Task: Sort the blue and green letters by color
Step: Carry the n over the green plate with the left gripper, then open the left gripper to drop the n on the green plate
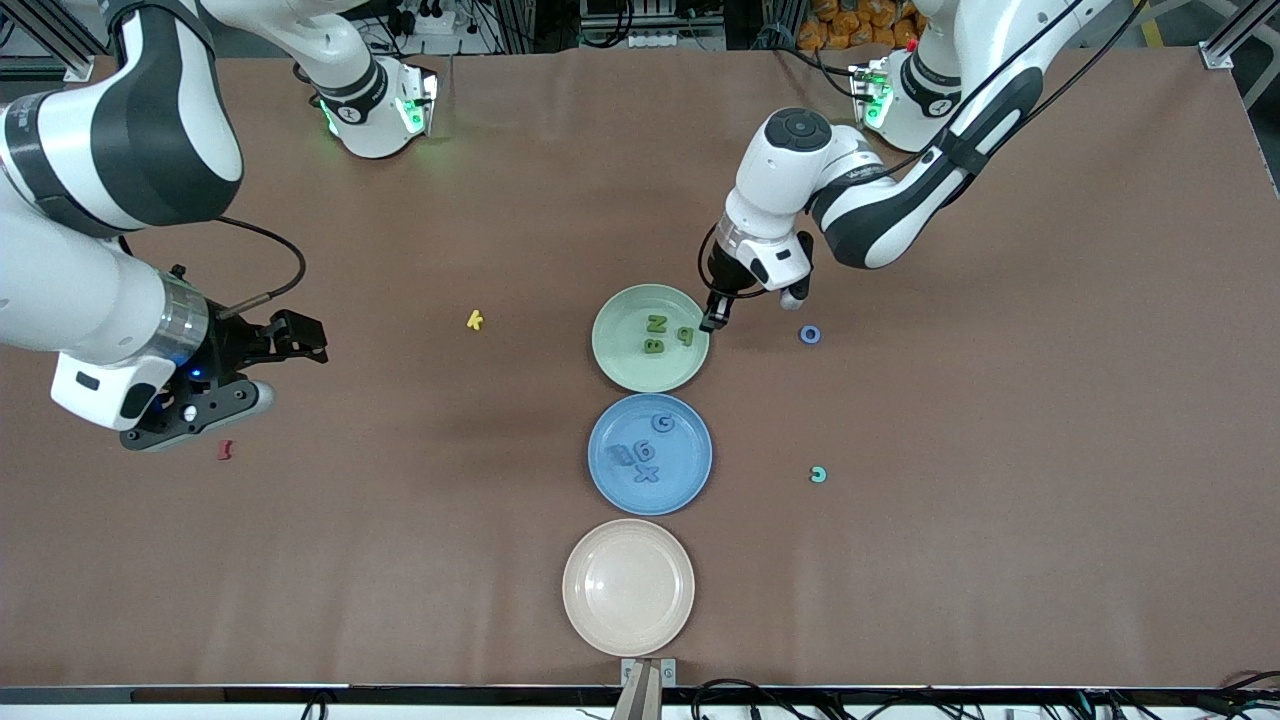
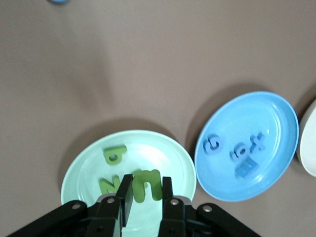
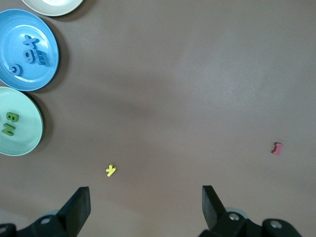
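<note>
My left gripper is shut on an olive green letter, held well above the rim of the pale green plate at the side toward the left arm's end. Three green letters lie in that plate. The blue plate, nearer the front camera, holds several blue letters, also seen in the left wrist view as blue letters. A blue ring letter lies on the table beside the green plate. My right gripper waits open over bare table.
A beige plate sits nearest the front camera, in line with the other two. A small teal piece lies beside the blue plate toward the left arm's end. A yellow K and a dark red piece lie toward the right arm's end.
</note>
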Motion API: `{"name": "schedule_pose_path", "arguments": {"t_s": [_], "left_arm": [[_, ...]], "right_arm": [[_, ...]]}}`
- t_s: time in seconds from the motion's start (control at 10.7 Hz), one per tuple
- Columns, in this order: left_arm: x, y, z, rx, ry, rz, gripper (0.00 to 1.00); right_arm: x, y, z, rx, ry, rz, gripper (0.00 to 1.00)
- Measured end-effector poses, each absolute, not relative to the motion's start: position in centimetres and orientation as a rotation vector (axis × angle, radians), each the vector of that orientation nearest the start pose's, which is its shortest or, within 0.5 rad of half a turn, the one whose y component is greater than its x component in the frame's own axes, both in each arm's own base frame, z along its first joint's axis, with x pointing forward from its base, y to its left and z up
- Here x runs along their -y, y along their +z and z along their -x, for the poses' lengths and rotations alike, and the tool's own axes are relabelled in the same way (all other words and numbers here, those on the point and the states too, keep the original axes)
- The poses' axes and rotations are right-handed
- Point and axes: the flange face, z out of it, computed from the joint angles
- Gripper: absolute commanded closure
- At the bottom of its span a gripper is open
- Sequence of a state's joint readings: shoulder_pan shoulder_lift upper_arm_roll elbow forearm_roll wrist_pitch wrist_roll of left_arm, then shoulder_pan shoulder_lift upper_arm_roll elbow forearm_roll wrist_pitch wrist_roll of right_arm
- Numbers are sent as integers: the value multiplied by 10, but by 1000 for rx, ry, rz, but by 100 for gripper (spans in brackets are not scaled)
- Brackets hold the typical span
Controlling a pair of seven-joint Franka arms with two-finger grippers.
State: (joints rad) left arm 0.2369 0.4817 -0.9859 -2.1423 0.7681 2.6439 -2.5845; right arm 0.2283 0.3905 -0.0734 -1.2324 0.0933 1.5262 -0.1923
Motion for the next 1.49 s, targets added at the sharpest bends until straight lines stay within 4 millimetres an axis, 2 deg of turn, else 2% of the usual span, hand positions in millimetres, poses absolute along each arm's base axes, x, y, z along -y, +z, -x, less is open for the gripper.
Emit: {"name": "schedule_pose_path", "arguments": {"t_s": [0.28, 0.37, 0.47, 0.56, 0.75, 0.84, 1.03, 1.21, 1.49], "left_arm": [[411, 290, -434, 2060, -24, 2858, 100], [417, 282, -436, 2042, -12, 2868, 94], [425, 267, -436, 2018, -16, 2866, 38], [434, 251, -435, 1986, -41, 2863, 0], [450, 228, -438, 1944, -91, 2864, 0], [454, 222, -441, 1940, -107, 2863, 0], [450, 220, -451, 1959, -130, 2848, 0], [441, 225, -466, 1999, -159, 2829, 0], [413, 254, -505, 2094, -279, 2760, 0]], "right_arm": [[-100, 545, -655, 485, 131, 3034, 0], [-95, 545, -657, 477, 116, 3036, 0], [-95, 545, -658, 480, 97, 3036, 0], [-97, 545, -659, 499, 88, 3033, 0], [-99, 547, -660, 545, 73, 3025, 0], [-99, 548, -660, 555, 66, 3023, 0], [-98, 549, -660, 579, 64, 3019, 0], [-101, 549, -660, 599, 63, 3014, 0], [-96, 549, -661, 589, 60, 3017, 0]]}}
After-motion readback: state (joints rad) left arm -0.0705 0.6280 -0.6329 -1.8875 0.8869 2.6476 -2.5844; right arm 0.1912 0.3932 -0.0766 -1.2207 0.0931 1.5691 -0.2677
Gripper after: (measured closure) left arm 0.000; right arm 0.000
